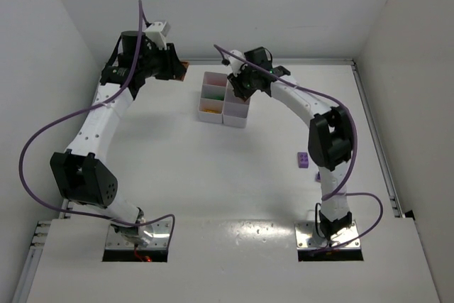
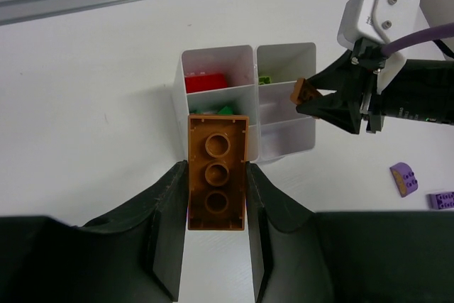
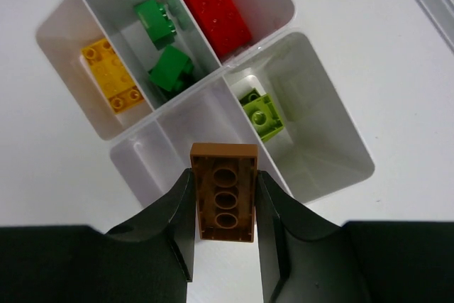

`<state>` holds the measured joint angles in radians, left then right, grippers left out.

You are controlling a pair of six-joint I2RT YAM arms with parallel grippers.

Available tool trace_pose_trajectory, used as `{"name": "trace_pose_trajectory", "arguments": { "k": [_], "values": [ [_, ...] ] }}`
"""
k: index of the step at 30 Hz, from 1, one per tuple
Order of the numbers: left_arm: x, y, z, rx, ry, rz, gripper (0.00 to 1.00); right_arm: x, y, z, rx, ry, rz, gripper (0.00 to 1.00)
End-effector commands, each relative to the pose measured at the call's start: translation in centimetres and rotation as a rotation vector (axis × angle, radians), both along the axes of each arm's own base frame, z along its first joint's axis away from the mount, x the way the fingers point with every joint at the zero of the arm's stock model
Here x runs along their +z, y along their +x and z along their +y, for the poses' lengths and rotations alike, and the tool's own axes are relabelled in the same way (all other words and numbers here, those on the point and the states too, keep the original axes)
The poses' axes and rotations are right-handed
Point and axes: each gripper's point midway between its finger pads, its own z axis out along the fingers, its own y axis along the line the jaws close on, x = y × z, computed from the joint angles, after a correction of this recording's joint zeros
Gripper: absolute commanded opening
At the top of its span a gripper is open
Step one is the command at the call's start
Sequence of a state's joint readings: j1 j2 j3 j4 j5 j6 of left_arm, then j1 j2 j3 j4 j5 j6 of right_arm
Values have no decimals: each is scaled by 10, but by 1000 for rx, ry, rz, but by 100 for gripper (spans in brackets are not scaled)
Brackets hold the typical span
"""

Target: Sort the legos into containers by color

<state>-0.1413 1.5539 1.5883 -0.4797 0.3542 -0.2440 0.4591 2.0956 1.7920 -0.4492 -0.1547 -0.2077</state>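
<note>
White counter [image 1: 213, 175] holds the tray [image 3: 358, 164]. Our right pincer [image 3: 225, 175] pinches an orange brick [image 3: 225, 200] lengthwise, hanging over a bare-looking compartment [image 3: 167, 150], so we judge it nearer; our left pincer [image 2: 217, 175] pinches a second orange brick [image 2: 217, 193] just beside the tray.

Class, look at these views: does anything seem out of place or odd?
Two purple bricks lie loose on the table, outside the tray. Nothing looks spilled or damaged.

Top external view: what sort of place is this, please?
Probably a robot test cell in a lab: plain white walls enclose a white table, two arms are bolted at its near edge, and a tray holds legos.
</note>
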Motion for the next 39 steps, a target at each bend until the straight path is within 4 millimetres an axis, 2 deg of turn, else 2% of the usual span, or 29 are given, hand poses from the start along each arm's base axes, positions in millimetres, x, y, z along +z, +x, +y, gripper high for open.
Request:
{"name": "trace_pose_trajectory", "arguments": {
  "k": [1,4,6,11,12,14,15,16,19,20,21,23,24,25,26,27,28,29,30,31,32,33,34,35,37,38,39],
  "values": [
    [23,2,1,-14,-10,-61,9,4,15,8,57,-47,-118,1],
    [23,2,2,-17,-3,-66,9,2,17,9,80,-85,-151,4],
    [19,2,2,-21,6,-61,9,-10,16,6,88,-111,-144,6],
    [19,2,2,-21,6,-61,9,-21,15,9,107,-138,-140,17],
    [19,2,2,-21,6,-61,9,-21,15,9,107,-138,-140,21],
    [19,2,2,-21,6,-61,9,-19,17,8,99,-140,-150,37],
    [19,1,1,-29,2,-60,9,-27,15,5,94,-152,-140,49],
    [19,1,1,-29,2,-60,9,-14,15,5,91,-139,-167,55],
    [21,0,-6,-62,-23,-69,9,6,13,6,53,-84,-193,71],
    [18,-1,-7,-72,-26,-60,9,30,10,6,18,-32,-208,80],
    [20,-1,-9,-83,-32,-71,9,43,7,9,8,5,-213,83],
    [12,0,-12,-100,-40,-72,9,76,1,7,-52,112,-209,85],
    [14,0,-18,-112,-41,-84,9,109,-6,0,-75,171,-246,85],
    [10,-3,-23,-131,-31,-82,9,126,-9,-6,-100,209,-263,85],
    [8,-5,-40,-184,-22,-87,9,140,-15,-13,-136,253,-262,85],
    [-3,-2,-51,-216,-17,-65,9,168,-24,-30,-166,297,-313,85],
    [-3,0,-61,-239,-11,-70,8,175,-30,-40,-187,313,-320,85],
    [-9,-2,-79,-286,2,-70,7,172,-36,-50,-206,313,-309,85],
    [-24,2,-91,-315,16,-46,7,175,-40,-61,-232,316,-310,83],
    [-30,5,-101,-333,32,-46,7,184,-48,-81,-264,313,-319,83],
    [-30,1,-120,-382,64,-58,5,170,-52,-93,-299,296,-290,82],
    [-37,4,-128,-383,96,-54,5,164,-55,-105,-334,288,-271,82],
    [-58,9,-139,-404,124,-21,5,146,-60,-127,-391,262,-213,82],
    [-56,11,-147,-429,155,-36,5,136,-63,-139,-428,253,-174,81],
    [-71,9,-167,-467,213,-31,5,127,-73,-159,-494,263,-117,81],
    [-86,14,-174,-481,251,-8,10,106,-79,-177,-540,255,-50,81],
    [-93,11,-185,-513,291,-19,11,103,-84,-185,-566,265,-27,79]
  ]
}}
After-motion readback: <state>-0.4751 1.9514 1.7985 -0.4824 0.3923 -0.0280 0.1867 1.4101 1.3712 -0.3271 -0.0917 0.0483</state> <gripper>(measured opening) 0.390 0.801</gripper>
